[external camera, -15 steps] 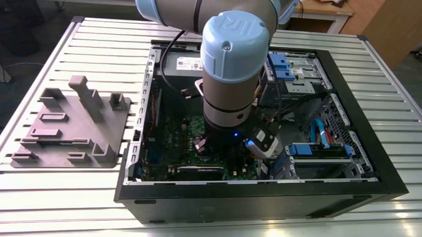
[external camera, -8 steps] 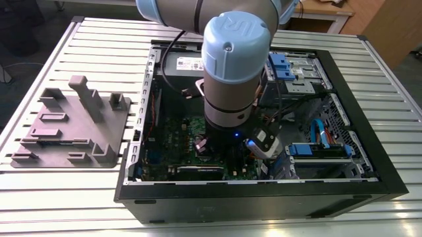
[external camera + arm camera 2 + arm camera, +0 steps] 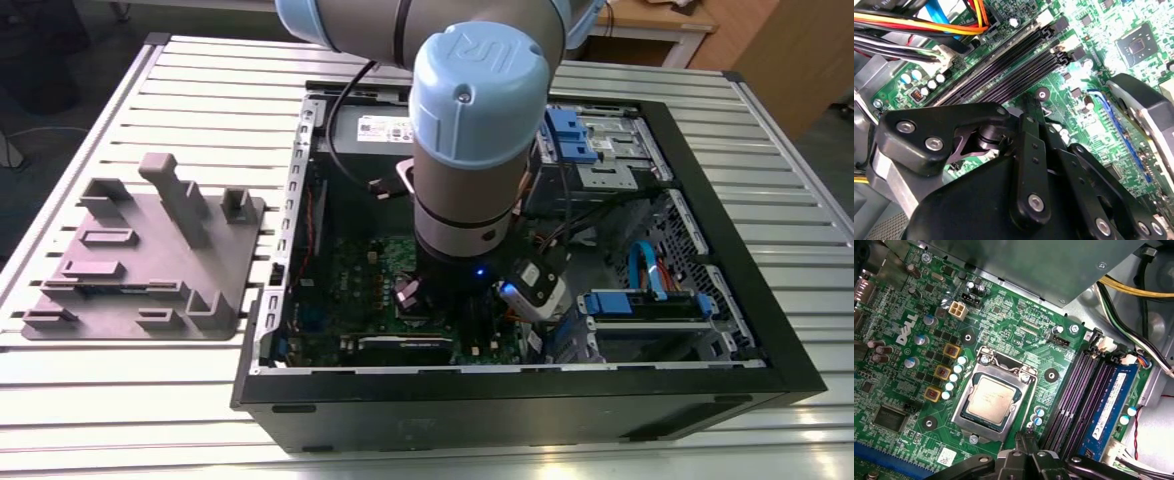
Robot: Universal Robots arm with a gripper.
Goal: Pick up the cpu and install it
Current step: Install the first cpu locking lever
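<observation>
The cpu (image 3: 989,401) lies flat in its socket, silvery-grey top up, with the metal socket frame (image 3: 965,415) around all four of its sides. The socket sits on the green motherboard (image 3: 1019,335). A row of small capacitors (image 3: 954,377) stands along one side of the frame, and the dark memory slots (image 3: 1074,400) run along the opposite side, with a blue memory module (image 3: 1111,400) in the slot farthest from the socket.

In the first wrist view the gripper (image 3: 1026,437) is off the chip, near one corner of the frame on the side toward the memory slots. It touches neither the cpu nor the frame, as far as this view shows. In the second wrist view the gripper (image 3: 1030,100) has its black fingers (image 3: 1031,150) drawn together to a narrow point with nothing held between them (closed and empty, then). Beyond its tip lie the memory slots (image 3: 1004,65) and a bundle of yellow, orange and red cables (image 3: 914,25).

In the exterior view the arm (image 3: 474,120) reaches straight down into the open computer case (image 3: 747,330), its wrist over the motherboard. The case lies on its side on a slatted metal table (image 3: 160,400). A grey fixture (image 3: 147,250) rests on the table at the exterior view's left, apart from the case.
</observation>
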